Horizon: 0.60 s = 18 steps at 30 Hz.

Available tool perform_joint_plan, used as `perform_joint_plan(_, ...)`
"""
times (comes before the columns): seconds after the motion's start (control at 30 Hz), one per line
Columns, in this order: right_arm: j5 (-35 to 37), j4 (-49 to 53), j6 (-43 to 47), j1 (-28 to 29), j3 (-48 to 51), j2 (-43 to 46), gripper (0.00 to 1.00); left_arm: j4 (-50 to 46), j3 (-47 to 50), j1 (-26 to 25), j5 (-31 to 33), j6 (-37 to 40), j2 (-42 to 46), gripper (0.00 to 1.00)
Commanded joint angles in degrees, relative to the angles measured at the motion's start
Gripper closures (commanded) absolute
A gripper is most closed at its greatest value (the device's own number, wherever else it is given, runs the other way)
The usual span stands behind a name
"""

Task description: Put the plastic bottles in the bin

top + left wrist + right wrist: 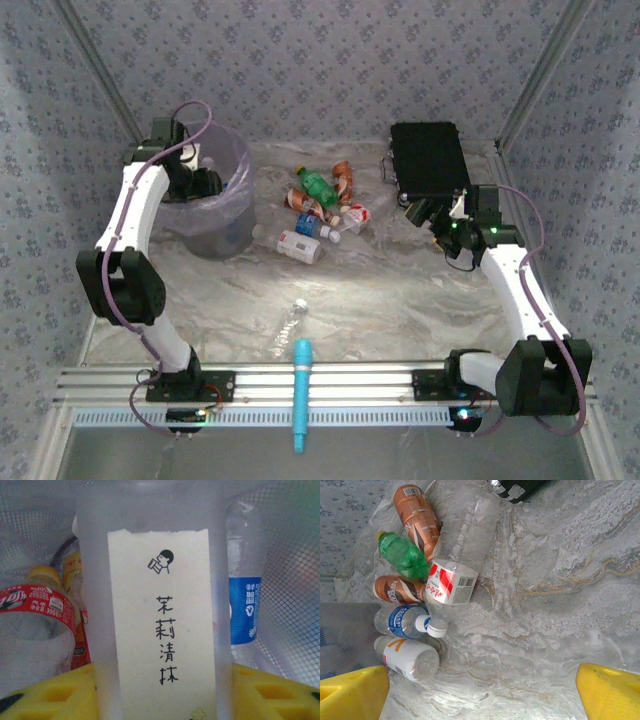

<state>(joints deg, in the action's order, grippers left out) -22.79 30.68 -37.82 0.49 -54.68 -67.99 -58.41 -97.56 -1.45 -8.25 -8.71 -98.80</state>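
Marbled grey table (400,300) in a papered booth, left gripper (205,182) over the lavender-lined bin (225,225), yellow fingers (45,695) flanking a frosted white-labelled bottle (160,605), hold unclear, a blue-labelled bottle (245,610) in the bin behind, right gripper (480,695) wide open, empty, near the plastic bottles (320,205) heaped mid-table.

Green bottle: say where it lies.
In the top view the green bottle lies beside a brown bottle, right of the bin and left of the black case.
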Motion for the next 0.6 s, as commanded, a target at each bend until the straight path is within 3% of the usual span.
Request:
perform_joint_plan(0.0,-0.6,0.7,1.3,0.6,0.4,-0.4,0.02,0.1,-0.2,0.1,-2.0,0.0,0.0,0.33)
perform_joint_plan(0.2,-0.3,0.5,0.0,3.1,1.3,-1.4,0.02,-0.5,-1.5,0.1,-1.2,0.4,1.2,0.14)
perform_joint_plan(0.43,1.9,-3.6,-5.3,8.1,1.0,-4.6,0.01,-1.7,-4.5,0.1,0.4,1.3,2.9,0.03)
perform_joint_plan(0.57,5.8,-2.1,-5.8,14.3,-2.2,-7.4,0.02,-2.5,-7.5,0.1,3.6,2.3,5.1,0.00)
